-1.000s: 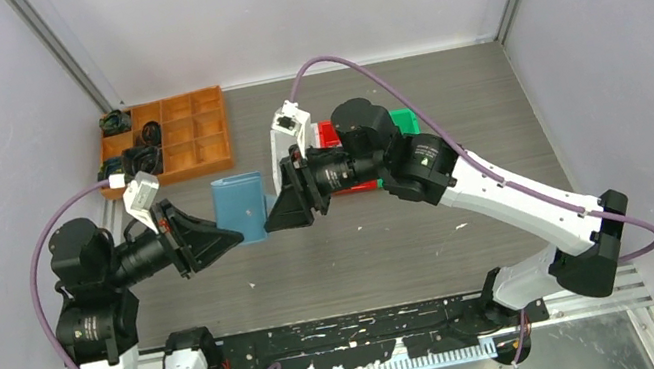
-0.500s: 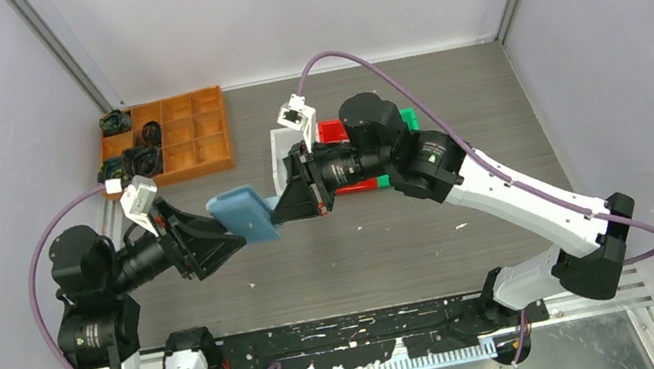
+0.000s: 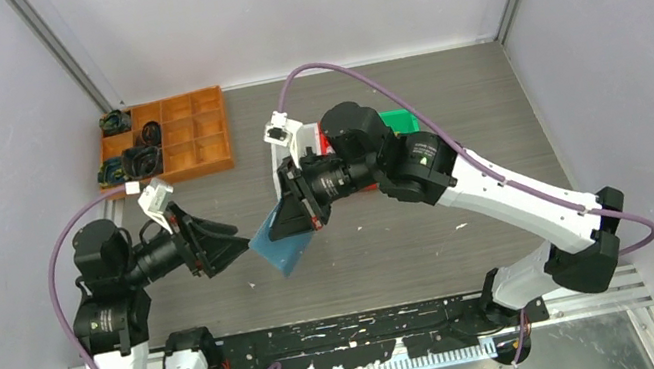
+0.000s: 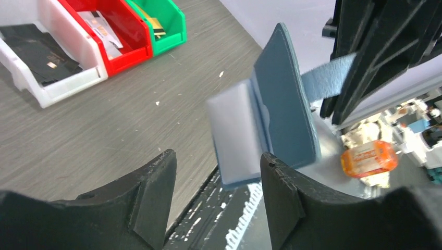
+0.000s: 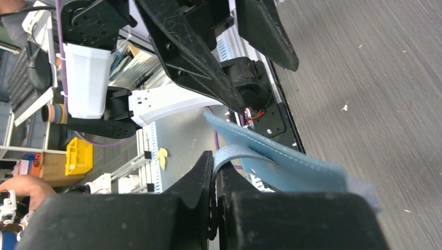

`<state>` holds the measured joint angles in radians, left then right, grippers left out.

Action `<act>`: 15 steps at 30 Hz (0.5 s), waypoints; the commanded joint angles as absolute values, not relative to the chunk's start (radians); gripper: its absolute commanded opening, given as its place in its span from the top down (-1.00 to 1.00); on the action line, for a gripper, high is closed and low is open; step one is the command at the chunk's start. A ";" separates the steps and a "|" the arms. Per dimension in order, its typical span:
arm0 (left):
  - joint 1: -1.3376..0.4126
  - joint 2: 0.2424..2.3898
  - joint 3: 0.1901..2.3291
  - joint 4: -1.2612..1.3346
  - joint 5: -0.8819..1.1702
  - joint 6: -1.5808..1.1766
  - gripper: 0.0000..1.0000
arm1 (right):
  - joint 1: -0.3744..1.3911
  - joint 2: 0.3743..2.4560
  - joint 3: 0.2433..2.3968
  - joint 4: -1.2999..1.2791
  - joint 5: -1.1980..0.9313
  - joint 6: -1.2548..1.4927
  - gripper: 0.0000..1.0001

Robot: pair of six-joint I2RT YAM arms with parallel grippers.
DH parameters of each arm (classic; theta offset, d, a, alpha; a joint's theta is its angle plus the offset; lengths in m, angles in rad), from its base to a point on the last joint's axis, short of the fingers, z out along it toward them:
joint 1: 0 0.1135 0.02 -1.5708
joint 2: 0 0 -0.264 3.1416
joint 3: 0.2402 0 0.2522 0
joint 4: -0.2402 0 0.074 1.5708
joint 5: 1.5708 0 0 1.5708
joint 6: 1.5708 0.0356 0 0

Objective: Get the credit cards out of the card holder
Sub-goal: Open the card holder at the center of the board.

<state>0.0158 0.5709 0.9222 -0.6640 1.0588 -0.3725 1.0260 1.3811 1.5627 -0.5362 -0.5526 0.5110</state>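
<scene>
The teal-blue card holder hangs tilted in the air above the table's near middle. My right gripper is shut on the holder's paler blue flap; the holder's body sticks out beyond the jaws. In the left wrist view the holder stands edge-on and a pale, blurred credit card sticks partly out of it. My left gripper is open and empty, just left of the holder and apart from it; the card's lower edge lies ahead of its gripper opening.
White, red and green bins stand side by side at the table's far middle, with cards in them. An orange compartment tray sits at the far left. The black mounting rail runs along the near edge.
My right gripper has closed on the card holder, which now hangs tilted. My left gripper has opened and is now apart from the holder.
</scene>
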 commanded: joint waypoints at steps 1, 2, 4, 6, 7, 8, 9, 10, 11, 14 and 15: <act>0.018 0.546 0.974 -0.713 1.045 -0.218 -0.19 | 1.026 1.373 1.664 -0.592 -0.532 0.444 0.99; 0.018 0.541 0.977 -0.740 1.030 -0.188 -0.17 | 1.025 1.371 1.672 -0.603 -0.532 0.436 0.99; 0.019 0.528 0.979 -0.757 1.007 -0.147 -0.14 | 1.026 1.370 1.690 -0.631 -0.532 0.418 0.99; 0.018 0.521 0.991 -0.763 1.001 -0.107 -0.10 | 1.026 1.368 1.711 -0.668 -0.522 0.394 0.99; 0.018 0.518 1.001 -0.780 1.005 -0.083 -0.09 | 1.027 1.370 1.721 -0.690 -0.516 0.382 0.99; 0.018 0.519 1.014 -0.801 1.007 -0.056 -0.09 | 1.026 1.371 1.734 -0.712 -0.511 0.370 0.99; 0.018 0.523 1.026 -0.826 1.007 -0.026 -0.09 | 1.026 1.371 1.745 -0.733 -0.509 0.359 0.99; 0.019 0.527 1.042 -0.854 1.011 0.010 -0.09 | 1.026 1.371 1.755 -0.751 -0.511 0.348 0.99; 0.018 0.530 1.055 -0.877 1.011 0.052 -0.09 | 1.026 1.372 1.762 -0.766 -0.517 0.338 0.99; 0.018 0.532 1.086 -0.921 0.993 0.139 -0.09 | 1.027 1.370 1.779 -0.796 -0.526 0.314 0.99; 0.018 0.532 1.092 -0.923 0.989 0.158 -0.09 | 1.027 1.372 1.783 -0.804 -0.538 0.310 0.99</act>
<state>0.0158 0.5304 1.0355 -0.8646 1.0050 0.0002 1.0256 1.3903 1.7218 -0.7715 -0.5159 0.3645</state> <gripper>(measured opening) 0.547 0.091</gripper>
